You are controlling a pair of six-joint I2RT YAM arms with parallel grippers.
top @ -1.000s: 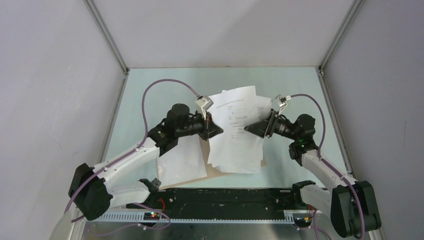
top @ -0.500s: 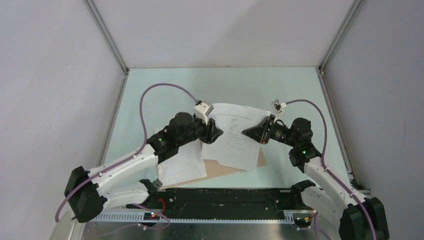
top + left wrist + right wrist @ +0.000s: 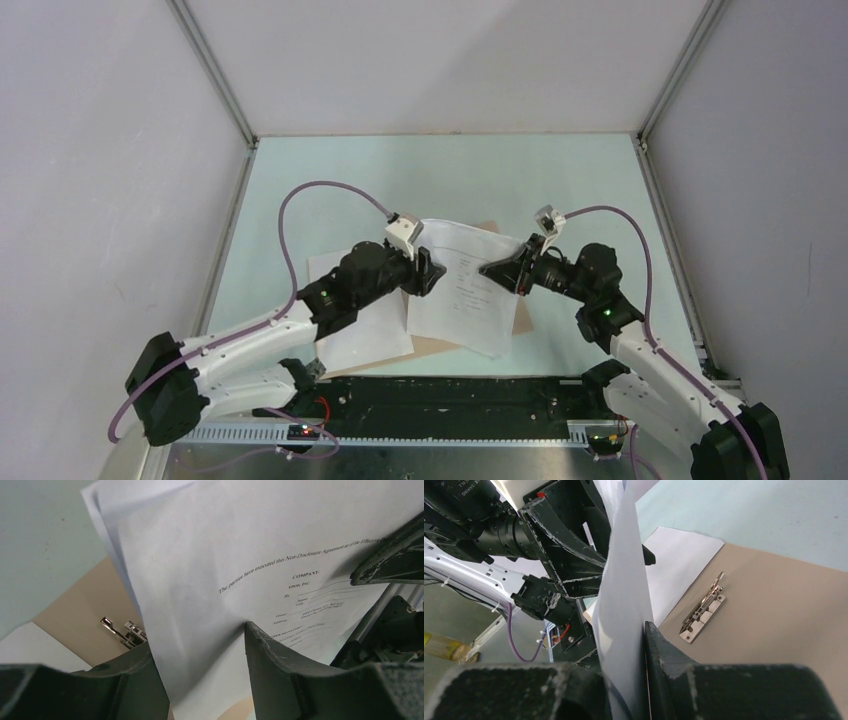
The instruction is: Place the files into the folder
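The files (image 3: 462, 300) are white sheets, the front one printed, hanging upright over the folder (image 3: 522, 318). My right gripper (image 3: 490, 268) is shut on their right edge; the sheets (image 3: 624, 590) fill the gap of that gripper (image 3: 624, 650). My left gripper (image 3: 428, 272) stands open around the left edge. The paper (image 3: 225, 545) passes loosely through this gripper (image 3: 196, 637), touching only its right finger (image 3: 280, 675). The tan folder (image 3: 774, 610) lies open and flat, its metal clip (image 3: 703, 609) bare. Another white sheet (image 3: 355, 325) lies on its left leaf.
A black rail (image 3: 440, 395) runs along the near edge between the arm bases. Grey walls and metal posts (image 3: 215, 75) close in the pale green table (image 3: 330, 170). Purple cables (image 3: 300, 200) loop above both wrists.
The left gripper has opened and the right one has closed on the sheets. Both grippers have stayed at about the same height and place, and the fanned sheets have drawn together.
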